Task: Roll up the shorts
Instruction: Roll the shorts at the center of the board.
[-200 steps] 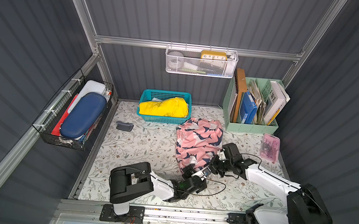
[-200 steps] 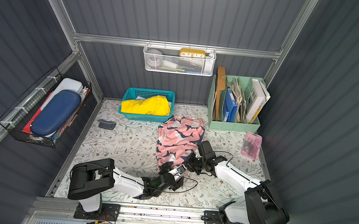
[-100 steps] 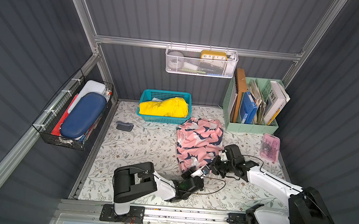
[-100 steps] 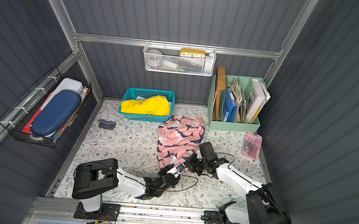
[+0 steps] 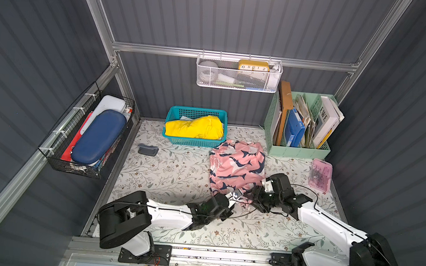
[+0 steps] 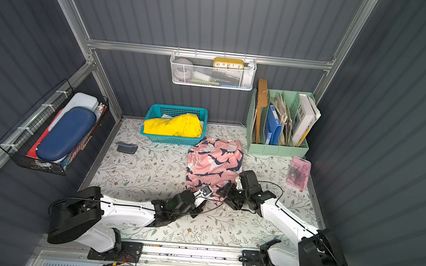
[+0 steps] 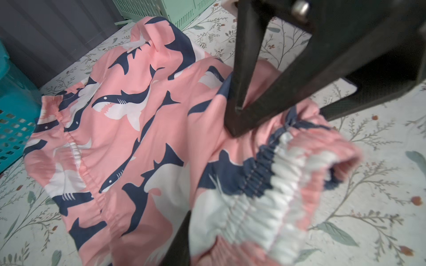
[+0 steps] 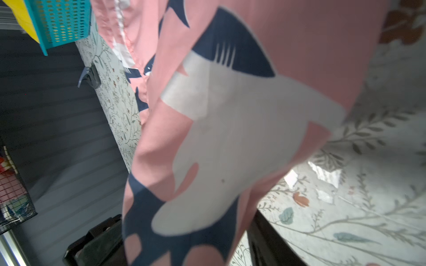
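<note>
The shorts [image 5: 235, 165] lie crumpled on the floral worktop [image 5: 165, 177], near its middle, just in front of the teal basket [image 5: 192, 140] and beside the green file rack [image 5: 298, 151]. Both arms lie low and stretched forward from the front rail, converging on the near edge of the garment. The left gripper [image 5: 236, 196] sits at the near corner. In the left wrist view its fingers [image 7: 242, 69] stand on either side of a raised fold of the gathered waistband, one pressing into the fabric from above. Whether they clamp that fold cannot be told. The right arm reaches in from the opposite side, its wrist bent towards the left arm, with the right gripper [image 5: 253, 196] just beside the left one. In the right wrist view its fingers [image 8: 96, 241] stand well apart, unclamped, with pink shark-print cloth hanging loosely between them and across the lens.
</note>
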Available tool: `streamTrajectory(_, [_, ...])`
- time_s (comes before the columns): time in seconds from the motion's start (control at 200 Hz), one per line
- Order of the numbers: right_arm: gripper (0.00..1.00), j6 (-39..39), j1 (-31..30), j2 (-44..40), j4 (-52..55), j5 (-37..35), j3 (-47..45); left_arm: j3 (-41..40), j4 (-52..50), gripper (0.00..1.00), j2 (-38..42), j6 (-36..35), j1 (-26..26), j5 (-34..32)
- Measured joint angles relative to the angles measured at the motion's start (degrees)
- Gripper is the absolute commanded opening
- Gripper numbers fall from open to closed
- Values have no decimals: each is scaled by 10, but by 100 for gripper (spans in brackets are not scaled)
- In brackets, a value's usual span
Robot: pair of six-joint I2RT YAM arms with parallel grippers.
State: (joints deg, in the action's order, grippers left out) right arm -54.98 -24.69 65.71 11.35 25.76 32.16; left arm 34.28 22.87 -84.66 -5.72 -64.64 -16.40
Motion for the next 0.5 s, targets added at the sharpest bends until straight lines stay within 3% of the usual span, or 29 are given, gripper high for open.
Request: streamTrajectory(0.5, [62,210,3,-168,106,-144,14,161,-271,31,0,-113,106,282])
